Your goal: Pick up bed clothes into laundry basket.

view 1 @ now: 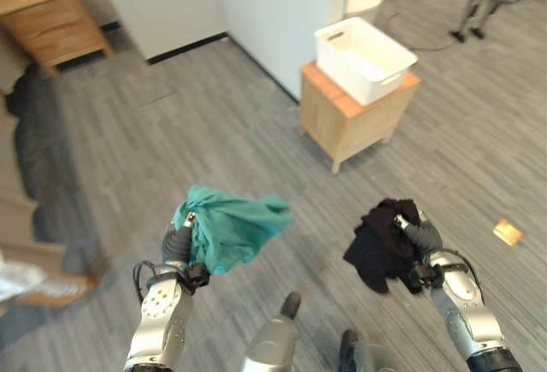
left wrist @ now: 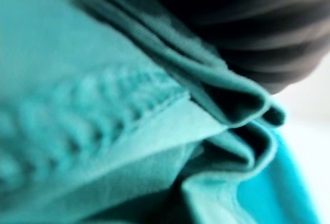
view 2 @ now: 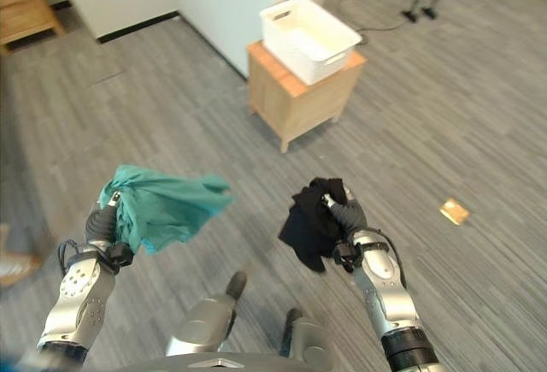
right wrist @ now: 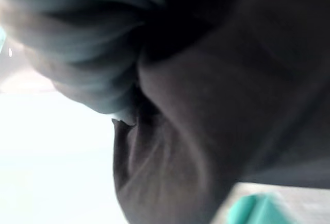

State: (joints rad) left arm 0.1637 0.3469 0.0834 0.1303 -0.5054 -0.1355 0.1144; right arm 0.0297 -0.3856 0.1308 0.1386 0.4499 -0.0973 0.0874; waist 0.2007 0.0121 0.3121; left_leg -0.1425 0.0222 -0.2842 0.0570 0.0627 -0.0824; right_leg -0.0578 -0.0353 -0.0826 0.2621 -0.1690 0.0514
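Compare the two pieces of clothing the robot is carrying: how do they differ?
The teal cloth is held in the left hand; the black cloth is in the right hand. The teal cloth looks larger and billows out sideways, while the black cloth is smaller and hangs bunched down. Both are held above the floor, short of the white laundry basket on the wooden stand.

Both arms are up, elbows low, forearms reaching toward twelve o'clock. The left hand (view 1: 177, 242) sits at about eight o'clock, fingers clenched in teal cloth (view 1: 229, 225). The right hand (view 1: 420, 237), at four o'clock, grips a black garment (view 1: 379, 244).
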